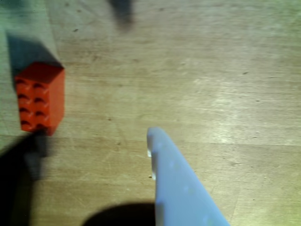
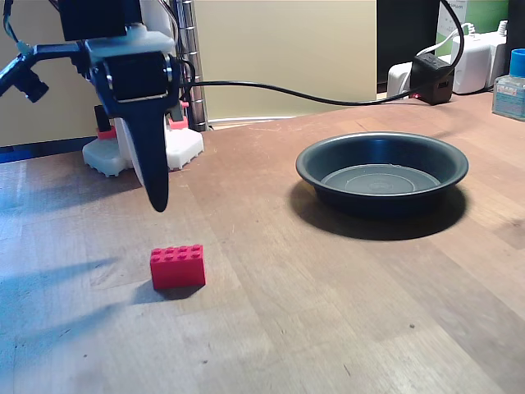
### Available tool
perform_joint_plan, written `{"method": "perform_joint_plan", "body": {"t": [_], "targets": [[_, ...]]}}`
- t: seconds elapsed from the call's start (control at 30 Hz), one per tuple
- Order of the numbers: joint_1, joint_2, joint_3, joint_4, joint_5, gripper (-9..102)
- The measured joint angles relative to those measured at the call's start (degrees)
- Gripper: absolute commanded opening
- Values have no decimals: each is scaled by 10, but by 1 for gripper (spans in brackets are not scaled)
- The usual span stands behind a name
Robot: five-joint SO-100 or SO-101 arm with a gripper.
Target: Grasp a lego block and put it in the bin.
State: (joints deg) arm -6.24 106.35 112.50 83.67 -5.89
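lego block [image 2: 177, 266] on wooden table [image 2: 328, 287], claw [image 2: 156, 197] hanging tip-down above it, apart, grip state unclear

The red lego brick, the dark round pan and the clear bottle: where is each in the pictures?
Lego brick [image 2: 177, 268]: fixed view, on its front face.
Pan [image 2: 382, 148]: fixed view, on its far inner wall.
Bottle [image 2: 512, 90]: fixed view, on its clear body, right edge.

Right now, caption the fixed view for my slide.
Gripper hovers above red lego block; empty bin waits right.
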Motion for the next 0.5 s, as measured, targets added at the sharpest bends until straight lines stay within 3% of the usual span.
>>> {"method": "perform_joint_plan", "body": {"t": [0.5], "targets": [[-16,-145,-149,1,-1,24]]}}
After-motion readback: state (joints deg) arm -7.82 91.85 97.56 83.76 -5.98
